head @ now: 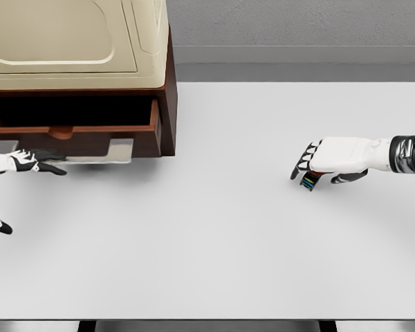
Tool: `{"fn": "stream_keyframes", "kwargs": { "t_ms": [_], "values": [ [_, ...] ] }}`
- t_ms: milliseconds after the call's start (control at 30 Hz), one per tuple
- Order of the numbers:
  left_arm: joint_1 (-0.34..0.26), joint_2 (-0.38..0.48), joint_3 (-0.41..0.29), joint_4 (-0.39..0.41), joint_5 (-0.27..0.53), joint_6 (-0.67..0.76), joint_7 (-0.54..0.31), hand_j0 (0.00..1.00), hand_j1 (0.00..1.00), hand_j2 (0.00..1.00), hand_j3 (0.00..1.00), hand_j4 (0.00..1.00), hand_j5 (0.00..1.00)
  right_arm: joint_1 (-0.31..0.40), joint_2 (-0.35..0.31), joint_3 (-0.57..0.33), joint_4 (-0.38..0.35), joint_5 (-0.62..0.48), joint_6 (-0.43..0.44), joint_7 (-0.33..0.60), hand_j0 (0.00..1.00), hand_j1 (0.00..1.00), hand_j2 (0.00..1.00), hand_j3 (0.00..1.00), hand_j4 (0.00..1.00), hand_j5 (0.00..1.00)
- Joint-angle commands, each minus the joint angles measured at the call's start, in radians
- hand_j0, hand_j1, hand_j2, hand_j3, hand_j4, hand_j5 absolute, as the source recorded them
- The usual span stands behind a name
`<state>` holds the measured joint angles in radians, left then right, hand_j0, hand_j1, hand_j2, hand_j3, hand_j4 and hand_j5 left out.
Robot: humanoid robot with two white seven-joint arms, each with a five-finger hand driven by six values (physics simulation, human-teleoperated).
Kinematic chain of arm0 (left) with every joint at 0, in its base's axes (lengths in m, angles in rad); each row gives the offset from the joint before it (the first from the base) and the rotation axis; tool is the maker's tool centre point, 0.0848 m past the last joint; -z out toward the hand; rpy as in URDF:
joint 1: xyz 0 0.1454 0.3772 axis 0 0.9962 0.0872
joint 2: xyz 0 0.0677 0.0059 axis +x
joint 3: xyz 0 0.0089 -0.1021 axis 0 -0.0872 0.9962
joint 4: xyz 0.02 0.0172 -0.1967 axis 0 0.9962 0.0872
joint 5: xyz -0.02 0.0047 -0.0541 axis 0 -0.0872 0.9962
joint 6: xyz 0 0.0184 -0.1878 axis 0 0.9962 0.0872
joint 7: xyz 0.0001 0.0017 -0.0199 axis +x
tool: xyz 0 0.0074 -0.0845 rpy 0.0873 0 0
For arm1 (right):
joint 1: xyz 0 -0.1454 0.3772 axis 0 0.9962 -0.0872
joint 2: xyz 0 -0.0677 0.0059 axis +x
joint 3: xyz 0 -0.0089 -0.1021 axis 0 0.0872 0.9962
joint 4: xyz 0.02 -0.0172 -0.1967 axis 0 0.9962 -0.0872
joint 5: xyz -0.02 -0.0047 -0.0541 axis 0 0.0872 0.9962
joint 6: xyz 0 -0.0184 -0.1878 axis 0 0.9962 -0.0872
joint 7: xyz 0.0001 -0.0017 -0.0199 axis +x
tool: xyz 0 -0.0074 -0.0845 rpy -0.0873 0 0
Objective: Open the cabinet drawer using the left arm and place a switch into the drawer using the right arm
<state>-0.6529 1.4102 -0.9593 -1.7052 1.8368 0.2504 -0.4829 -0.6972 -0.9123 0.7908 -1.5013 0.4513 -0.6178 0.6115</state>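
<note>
The small dark switch [308,181] with coloured edge stripes sits under the right hand's [332,160] curled white fingers on the smooth white desk [228,242], well apart from the glossy brown wooden cabinet's open drawer [72,128], where the left hand [34,162] grips the flat metal handle [100,151].

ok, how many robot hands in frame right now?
2. The left hand is at the drawer front of the cabinet, far left. The right hand is over the table at right, fingers curled on a small switch.
</note>
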Motion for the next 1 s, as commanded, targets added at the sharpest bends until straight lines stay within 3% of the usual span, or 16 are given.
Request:
{"fn": "stream_keyframes", "kwargs": {
  "t_ms": [0,333,433,500,567,700,833,900,967],
  "values": [
    [-0.272,0.115,-0.306,-0.057,-1.363,-0.724,-0.128,1.0,1.0,1.0,1.0,1.0,1.0,-0.005,0.004,0.007,0.0,-0.01,0.007,-0.001,0.79,0.79,0.79,0.79,0.79,0.79],
    [-0.274,0.13,-0.302,-0.057,-1.338,-0.746,-0.128,1.0,1.0,1.0,1.0,1.0,1.0,-0.005,0.004,0.007,0.001,-0.01,0.007,-0.001,0.73,0.73,0.73,0.73,0.73,0.73],
    [-0.281,0.139,-0.295,-0.057,-1.312,-0.747,-0.128,1.0,1.0,1.0,1.0,1.0,1.0,-0.007,0.004,0.007,0.001,-0.01,0.007,-0.001,0.77,0.77,0.77,0.77,0.77,0.77],
    [-0.327,0.176,-0.262,-0.057,-1.213,-0.746,-0.128,1.0,1.0,1.0,1.0,1.0,1.0,-0.007,0.004,0.004,0.001,-0.01,0.007,-0.001,0.8,0.8,0.8,0.8,0.8,0.8],
    [-0.35,0.208,-0.182,-0.057,-1.111,-0.746,-0.128,1.0,1.0,1.0,1.0,1.0,1.0,-0.008,0.004,0.002,0.001,-0.01,0.007,-0.001,0.79,0.79,0.79,0.79,0.79,0.79],
    [-0.379,0.259,-0.073,-0.059,-0.975,-0.74,-0.128,1.0,1.0,1.0,1.0,1.0,1.0,-0.011,0.004,0.002,0.001,-0.01,0.007,-0.001,0.69,0.69,0.69,0.69,0.69,0.69],
    [-0.382,0.236,-0.067,-0.059,-0.999,-0.752,-0.128,1.0,1.0,1.0,1.0,1.0,1.0,-0.011,0.004,0.004,0.001,-0.01,0.007,-0.001,0.62,0.62,0.62,0.62,0.62,0.62],
    [-0.378,0.194,-0.068,-0.059,-1.074,-0.801,-0.128,1.0,1.0,1.0,1.0,1.0,1.0,-0.011,0.004,0.004,0.001,-0.01,0.007,-0.001,0.59,0.59,0.59,0.59,0.59,0.59],
    [-0.367,0.127,-0.079,-0.059,-1.2,-0.861,-0.128,1.0,1.0,1.0,1.0,1.0,1.0,-0.011,0.004,0.004,0.001,-0.011,0.007,-0.001,0.55,0.55,0.55,0.55,0.55,0.55]
  ]
}}
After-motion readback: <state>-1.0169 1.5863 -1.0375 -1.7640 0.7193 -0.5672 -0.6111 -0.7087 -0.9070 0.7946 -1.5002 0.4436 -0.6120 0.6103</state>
